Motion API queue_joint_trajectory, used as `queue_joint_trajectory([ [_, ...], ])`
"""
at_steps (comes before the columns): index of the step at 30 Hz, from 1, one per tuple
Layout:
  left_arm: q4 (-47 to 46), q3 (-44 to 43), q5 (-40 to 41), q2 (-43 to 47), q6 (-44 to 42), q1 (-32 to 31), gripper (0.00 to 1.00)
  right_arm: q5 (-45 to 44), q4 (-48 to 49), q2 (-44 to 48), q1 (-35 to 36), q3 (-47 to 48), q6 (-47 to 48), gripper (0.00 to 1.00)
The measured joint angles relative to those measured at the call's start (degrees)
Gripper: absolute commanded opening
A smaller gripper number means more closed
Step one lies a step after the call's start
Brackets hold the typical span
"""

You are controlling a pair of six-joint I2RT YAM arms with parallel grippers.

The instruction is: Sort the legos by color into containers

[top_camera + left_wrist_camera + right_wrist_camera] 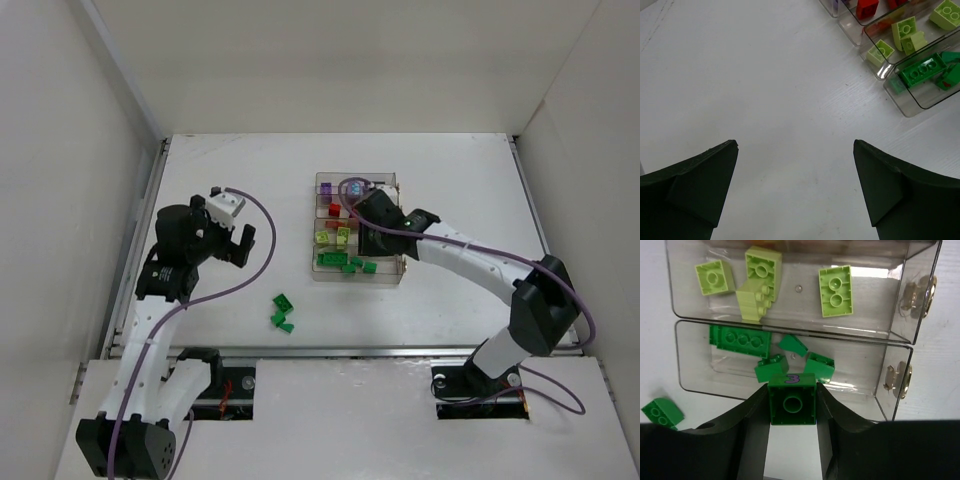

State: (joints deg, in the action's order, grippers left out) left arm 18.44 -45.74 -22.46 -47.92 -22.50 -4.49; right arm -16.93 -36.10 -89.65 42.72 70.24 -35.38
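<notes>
The clear four-compartment tray (317,273) sits mid-table. My right gripper (372,230) hovers over the tray's near side, shut on a dark green brick (792,401) marked with a purple 3, held just at the edge of the dark green compartment (900,371). That compartment holds several dark green legos (740,341); the one beside it holds lime legos (835,291). Red legos (334,208) and purple legos (327,188) lie in the farther compartments. My left gripper (236,246) is open over bare table, left of the tray, fingers (715,175) wide apart.
Three loose dark green bricks (283,313) lie on the table in front of the tray, between the arms. They rest outside the tray's near wall. White walls enclose the table on three sides.
</notes>
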Motion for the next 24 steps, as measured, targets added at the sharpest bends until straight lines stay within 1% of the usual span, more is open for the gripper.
queue_joint_trajectory([
  [3, 0.0, 0.0, -0.8, 0.4, -0.6, 0.0, 1.00, 0.0, 0.5, 0.2, 0.1, -2.4, -0.8, 0.16],
  [5, 0.0, 0.0, -1.3, 0.4, -0.8, 0.0, 1.00, 0.2, 0.5, 0.2, 0.0, -4.1, -1.4, 0.38],
  [6, 0.0, 0.0, -1.4, 0.4, -0.9, 0.0, 1.00, 0.2, 0.5, 0.2, 0.0, -4.6, -1.6, 0.52],
  [7, 0.1, 0.0, -1.6, 0.4, -0.9, 0.0, 1.00, 0.3, 0.5, 0.2, -0.1, -5.1, -1.8, 0.63],
  [8, 0.1, 0.0, -1.7, 0.4, -1.0, 0.0, 1.00, 0.3, 0.5, 0.2, -0.3, -5.2, -2.3, 0.80],
  [10, 0.4, 0.0, -2.6, 0.4, -1.2, 0.0, 1.00, 0.4, 0.6, 0.2, -0.3, -5.4, -2.5, 0.94],
  [12, 0.8, 0.0, -3.3, 0.4, -1.5, 0.0, 1.00, 0.4, 0.6, 0.3, -0.4, -5.4, -2.5, 0.98],
  [15, 1.3, 0.0, -4.4, 0.4, -1.9, 0.0, 1.00, 0.3, 0.6, 0.7, -0.4, -5.4, -2.6, 0.99],
  [24, 2.1, 0.1, -6.3, 0.4, -2.6, 0.0, 1.00, 0.0, 0.8, 4.1, -0.4, -3.8, -2.2, 0.99],
])
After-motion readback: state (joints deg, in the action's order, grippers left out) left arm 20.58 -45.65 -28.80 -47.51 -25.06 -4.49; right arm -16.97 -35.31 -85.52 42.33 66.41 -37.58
